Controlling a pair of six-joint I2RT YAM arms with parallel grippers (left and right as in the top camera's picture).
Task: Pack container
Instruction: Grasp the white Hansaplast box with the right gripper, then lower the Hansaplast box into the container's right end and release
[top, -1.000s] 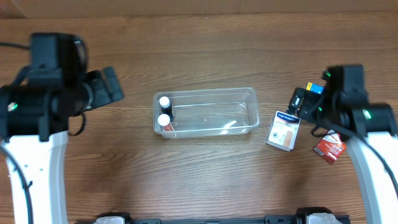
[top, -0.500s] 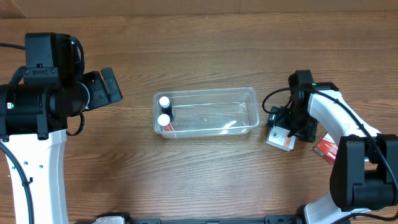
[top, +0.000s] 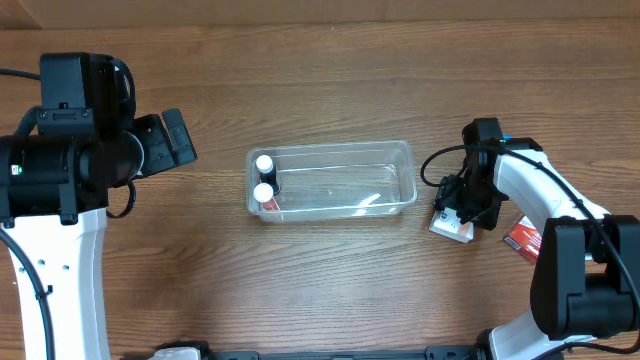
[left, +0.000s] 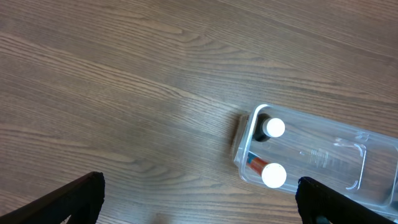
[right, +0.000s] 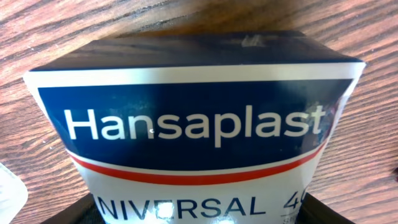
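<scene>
The clear container (top: 330, 148) sits mid-table with two white-capped bottles (top: 264, 178) at its left end; it also shows in the left wrist view (left: 373, 152). A Hansaplast plaster box (top: 452, 227) lies flat to the right of the container. My right gripper (top: 463, 205) is low over it, closed on the sides of the box (right: 193, 124). My left gripper (top: 176, 140) is open and empty, held above the table left of the container, and its fingers frame bare wood (left: 199, 205).
A small red packet (top: 523, 238) lies right of the plaster box, beside the right arm. A blue item (top: 507, 142) peeks out behind the right arm.
The right arm swung in and came down over the plaster box, then settled a little lower. The left arm shifted slightly and then stayed still.
</scene>
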